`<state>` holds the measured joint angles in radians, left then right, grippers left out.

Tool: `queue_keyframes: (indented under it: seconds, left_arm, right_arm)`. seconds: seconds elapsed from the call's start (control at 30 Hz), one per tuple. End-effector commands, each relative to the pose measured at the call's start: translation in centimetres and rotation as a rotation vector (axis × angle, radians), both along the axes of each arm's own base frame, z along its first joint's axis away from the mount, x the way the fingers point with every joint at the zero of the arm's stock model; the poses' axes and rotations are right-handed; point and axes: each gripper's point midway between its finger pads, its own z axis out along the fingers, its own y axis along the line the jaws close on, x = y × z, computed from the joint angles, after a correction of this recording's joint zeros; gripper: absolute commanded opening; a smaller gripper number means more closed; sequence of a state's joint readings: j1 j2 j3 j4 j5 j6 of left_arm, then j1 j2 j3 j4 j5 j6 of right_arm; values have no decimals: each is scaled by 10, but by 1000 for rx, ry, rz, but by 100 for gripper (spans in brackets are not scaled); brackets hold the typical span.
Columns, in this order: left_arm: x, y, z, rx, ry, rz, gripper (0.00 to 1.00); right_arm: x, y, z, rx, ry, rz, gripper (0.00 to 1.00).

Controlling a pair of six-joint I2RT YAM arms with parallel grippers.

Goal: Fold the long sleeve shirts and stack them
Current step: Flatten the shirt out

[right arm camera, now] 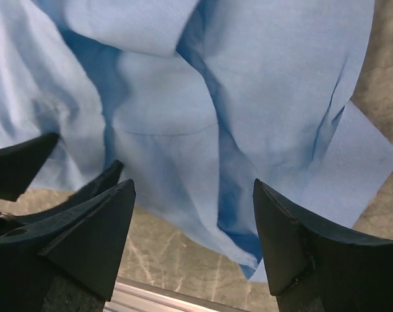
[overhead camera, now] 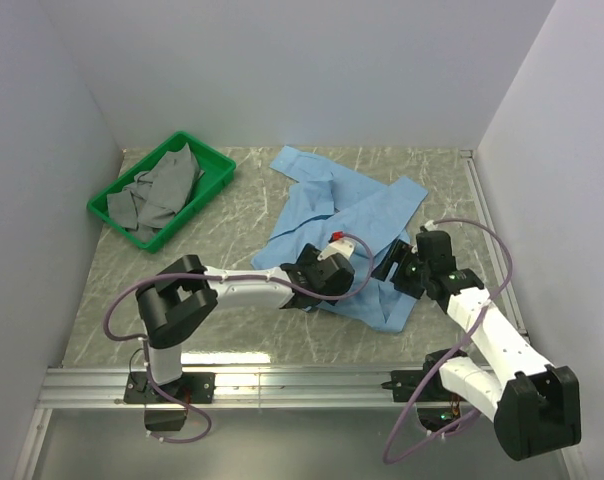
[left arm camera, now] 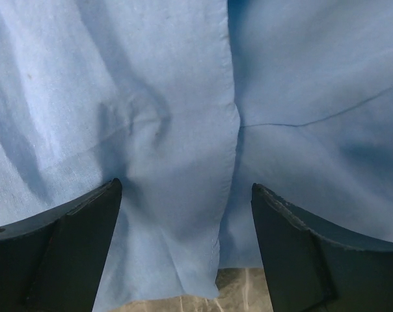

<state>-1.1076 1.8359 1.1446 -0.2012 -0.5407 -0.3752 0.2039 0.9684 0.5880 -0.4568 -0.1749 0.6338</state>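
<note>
A green bin sits at the back left of the marbled table, and in it lies a loose heap of grey cloths, some draped toward its far corner. Well apart from it, near the middle of the table, lies the light blue shirt, not in any container. The left arm reaches from its base at the near left across to the right, forearm low over the table, and its wrist is tipped down over the shirt's near left part. The left gripper has its fingers spread wide, with cloth lying flat below the gap and nothing pinched between them. The right arm rises from the near right corner and bends inward, so that its wrist comes close beside the left one over the shirt's near right part. The right gripper is also spread wide, hanging over the shirt's edge and gripping nothing. The shirt is unfolded and rumpled: in the top view one part stretches to the back left, another juts out to the right, and the near edge bunches up between the two wrists. The left wrist view shows thin, softly creased fabric with a straight hemmed edge running down to bare table. The right wrist view shows several overlapping layers with deep shadowed folds and a flat corner resting on the table at the right.
</note>
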Motion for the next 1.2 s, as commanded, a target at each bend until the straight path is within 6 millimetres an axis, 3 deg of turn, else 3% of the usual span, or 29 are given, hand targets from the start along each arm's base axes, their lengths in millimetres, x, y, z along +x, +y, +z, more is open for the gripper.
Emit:
queue_keyframes:
  seconds: [0.0,0.23,0.47,0.57,0.67,0.73,0.83,1.0,1.03,1.1,1.17]
  left_arm:
    - [11,-4,14,-24,-39,77,86]
    - [22,10,16,-33,-39,144,74]
    - [38,31,17,-48,-34,200,55]
    - [44,35,25,-60,-43,213,37]
    - [55,44,35,-74,-53,234,1]
    - [66,54,46,-105,-49,260,1]
    - [82,70,72,-170,-60,294,0]
    - [107,106,121,-304,-76,344,0]
    - [118,125,126,-322,-78,381,0]
    - [123,137,134,-360,-59,381,1]
    - [135,164,133,-355,-61,431,1]
  right_arm:
    - [-2,1,-10,3,17,22,80]
    - [-10,4,-34,-4,88,55,72]
    - [-15,3,-47,-10,137,68,54]
    - [-16,5,-50,-5,150,78,40]
    - [-15,7,-49,-2,140,88,22]
    - [-15,7,-48,-6,139,99,10]
    - [-16,7,-47,-3,131,107,0]
    - [-16,5,-41,-17,115,112,0]
    - [-16,4,-40,-22,113,112,0]
    - [-17,3,-39,-29,110,114,0]
    - [-17,2,-37,-36,104,114,0]
